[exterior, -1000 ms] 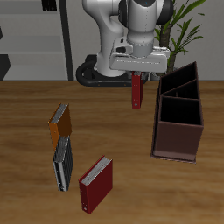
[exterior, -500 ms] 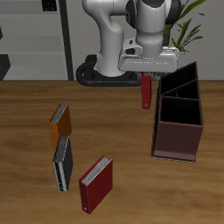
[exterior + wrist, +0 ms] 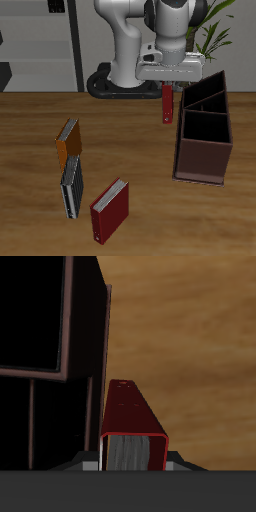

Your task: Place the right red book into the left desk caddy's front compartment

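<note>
— Where the wooden table (image 3: 30, 140) runs nearest its front edge, what lies on it?

— One upright crimson-red book (image 3: 109, 209), a slim hardcover with a pale strip of pages along one long side. Just behind it lies a grey-and-black book (image 3: 71, 187), ribbed with light bands, and behind that, touching it end to end, an orange book (image 3: 67, 139) of much the same size. All three lie well apart from the left desk caddy (image 3: 204, 160), on the far side of open wood grain.

— And the caddy itself?

— It is a long, dark maroon box with thin flat walls and a black interior, split by partitions. The front compartment (image 3: 206, 128) is the end section closest to the table's front edge, a square black well.

— Where is the right red book (image 3: 166, 103)?

— It hangs upright in the air just beside the caddy's long wall, level with the caddy's rear half and not over the front compartment. The wrist view shows its dark red cover (image 3: 131, 410), smooth and narrow, with grey page edges at the gripped end, right alongside the caddy's wall.

— How does the arm stand?

— The white arm reaches forward from its base behind the caddy, wrist pointing straight down. The gripper (image 3: 166, 86) pinches the book's top edge between its two fingers, the jaws closed on the cover.
</note>
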